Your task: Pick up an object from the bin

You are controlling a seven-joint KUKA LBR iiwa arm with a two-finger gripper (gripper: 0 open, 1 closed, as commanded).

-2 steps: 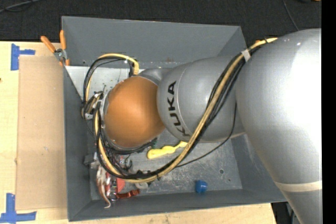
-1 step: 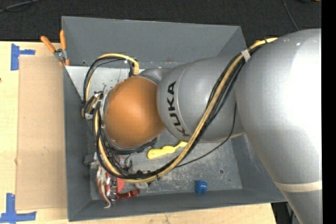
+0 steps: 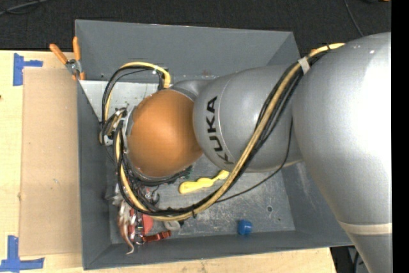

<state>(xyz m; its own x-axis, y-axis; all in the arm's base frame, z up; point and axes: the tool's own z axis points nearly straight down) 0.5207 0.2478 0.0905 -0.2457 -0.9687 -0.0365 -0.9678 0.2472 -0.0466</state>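
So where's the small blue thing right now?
Camera view: the small blue thing lies on the bin floor by the lower wall, below-right of the yellow thing.

Grey metal bin (image 3: pixel 192 51) with yellow curved thing (image 3: pixel 199 185) and small blue thing (image 3: pixel 244 227).

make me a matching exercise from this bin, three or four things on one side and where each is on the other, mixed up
1 yellow long piece
2 small blue piece
3 red piece
4 orange cover

A lower left corner of the bin
B on the arm, at its wrist
C bare floor by the lower wall, towards the right
D mid-floor, beside the cables

Pairs: 1-D, 2-C, 3-A, 4-B
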